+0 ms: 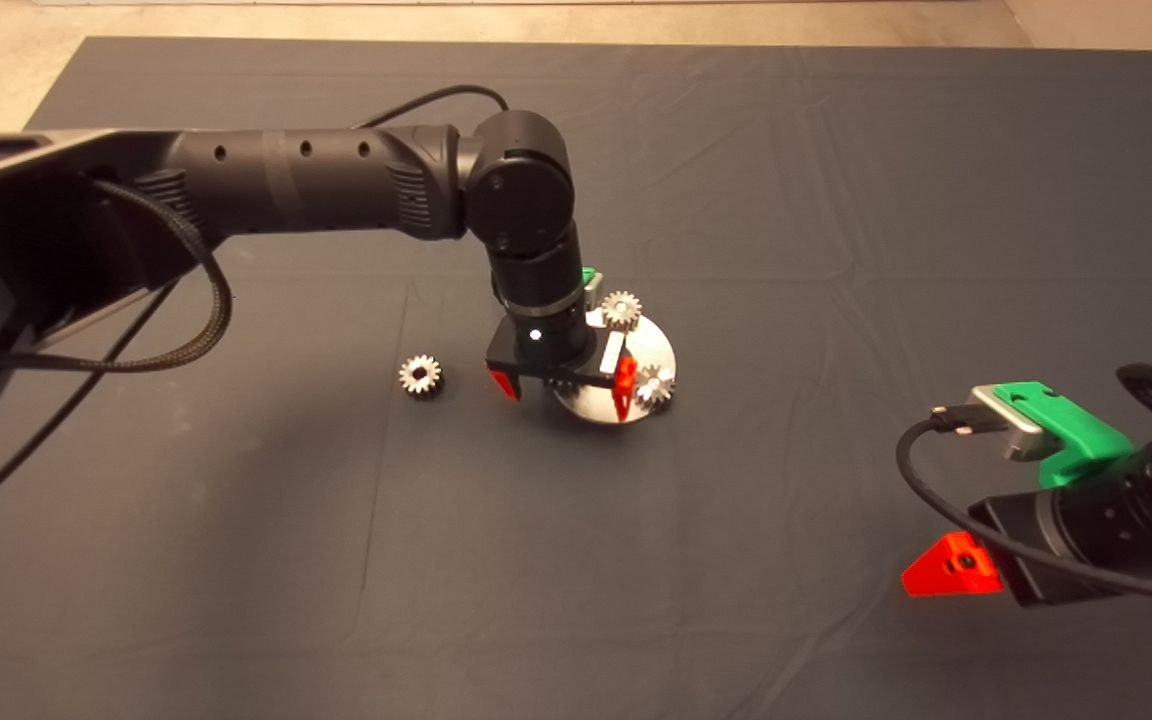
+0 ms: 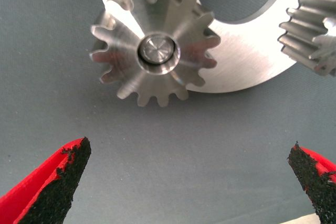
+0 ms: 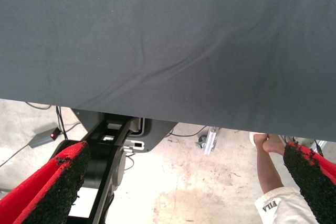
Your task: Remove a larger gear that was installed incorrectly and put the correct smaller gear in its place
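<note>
- On the surface (image 1: 836, 200) at left: smaller gear (image 1: 421, 376), lying loose, apart from the disc.
- At centre: left hand (image 1: 564, 382) spread wide over the round metal disc (image 1: 648, 345), holding nothing.
- Larger gear (image 2: 155, 51) seated on a pin at the disc's rim, between the fingers (image 2: 63, 182), untouched.
- At lower right: right hand (image 1: 951, 570) parked, spread, empty.

Lab: matted table (image 1: 836, 150), concrete floor (image 3: 199, 182)

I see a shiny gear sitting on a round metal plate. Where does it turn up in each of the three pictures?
Head view: the larger gear is mostly hidden under the left gripper, at the plate's near-left edge.
Left wrist view: the gear shows whole, on its pin.
Right wrist view: not in it.
Shared landmark: the round plate.
</note>
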